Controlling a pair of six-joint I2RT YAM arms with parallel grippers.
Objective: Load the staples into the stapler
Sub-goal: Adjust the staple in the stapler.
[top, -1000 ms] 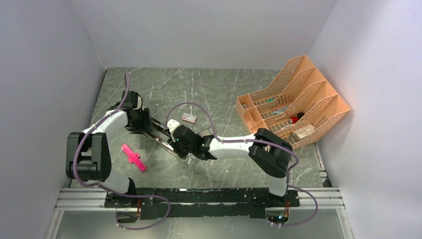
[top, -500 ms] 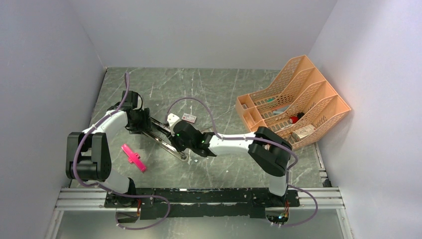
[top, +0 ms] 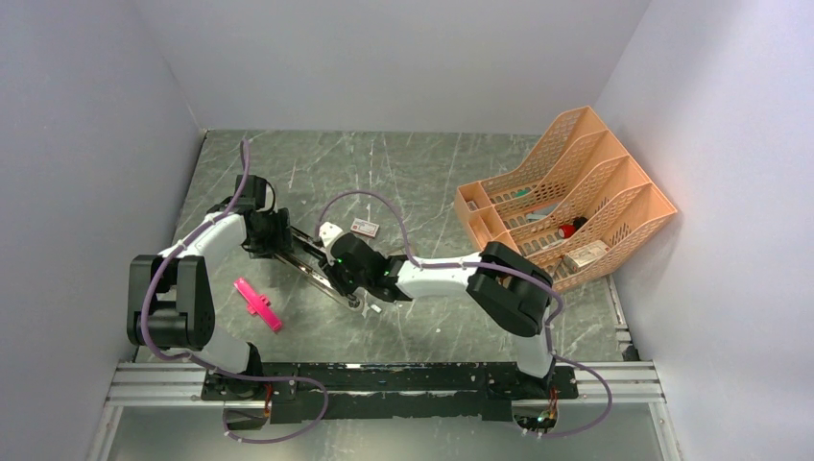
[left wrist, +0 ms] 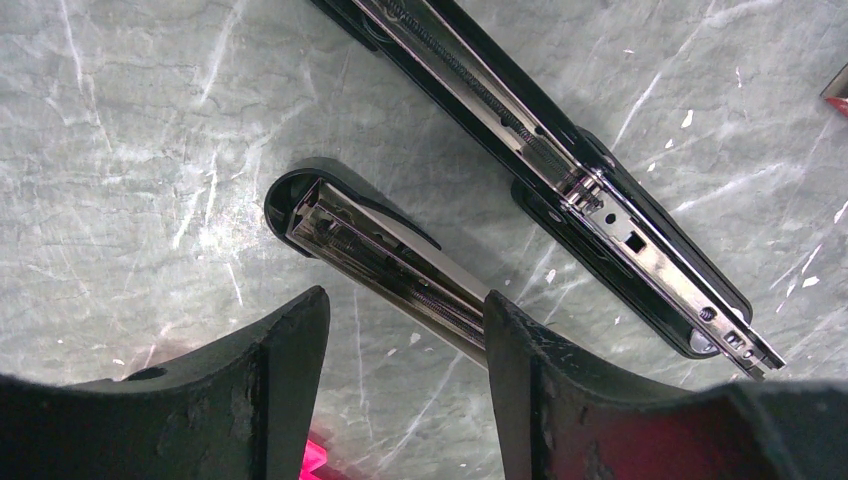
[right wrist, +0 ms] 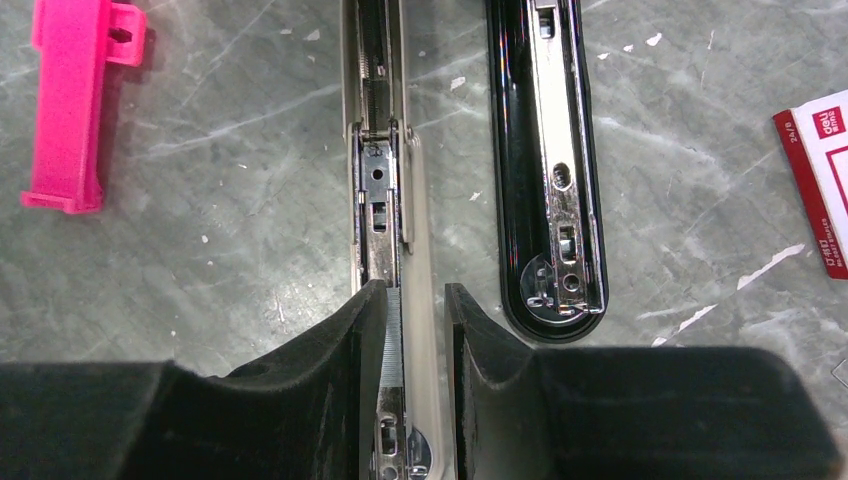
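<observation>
The black stapler (top: 305, 254) lies folded open on the table. In the right wrist view a second, grey stapler's chrome rail (right wrist: 378, 190) runs between my fingers, with the black stapler (right wrist: 545, 150) beside it. My right gripper (right wrist: 415, 292) (top: 347, 286) straddles the rail, jaws a narrow gap apart. A ridged silvery strip of staples (right wrist: 393, 340) sits against its left pad, over the rail. My left gripper (left wrist: 405, 300) (top: 278, 238) is open at the grey stapler's far end, and the cover arm (left wrist: 370, 240) runs under its right finger. The red-and-white staple box (top: 364, 228) (right wrist: 822, 180) lies just behind.
A pink plastic piece (top: 257, 304) (right wrist: 75, 100) lies on the table left of the staplers. An orange file rack (top: 562, 206) holding small items stands at the right. White walls close in the table on three sides.
My right gripper has slid a little along the grey stapler, toward my left gripper. The left arm and the staplers have not moved.
</observation>
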